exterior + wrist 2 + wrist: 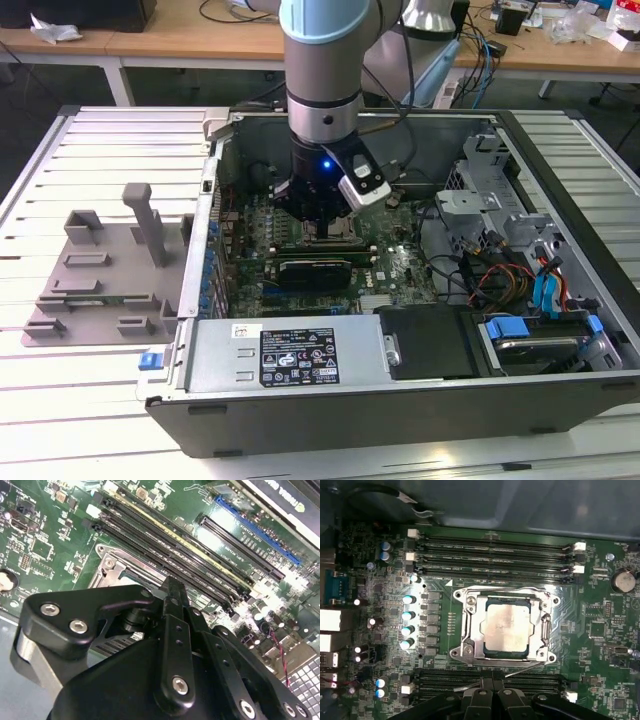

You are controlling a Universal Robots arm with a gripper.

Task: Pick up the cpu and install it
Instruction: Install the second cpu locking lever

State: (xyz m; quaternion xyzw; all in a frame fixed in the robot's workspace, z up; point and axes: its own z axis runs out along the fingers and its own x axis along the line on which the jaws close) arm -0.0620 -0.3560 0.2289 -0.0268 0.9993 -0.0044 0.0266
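The cpu (506, 629) is seen in the first wrist view lying flat inside the socket frame (470, 630) on the motherboard (600, 625), its dull silver top squared up within the metal bracket and a thin darker rim showing around it. No finger touches it. The seating step is judged done, with the installation near its end; any further move would call for care around the thin lever wire (525, 668) beside the frame. The claw (491, 689) is seen drawn together, its fingertips touching and holding nothing, just beside the socket over the memory slots (200, 555). In the exterior view the arm (325, 70) reaches down into the open computer case (400, 400) on the slatted tabletop (90, 400).
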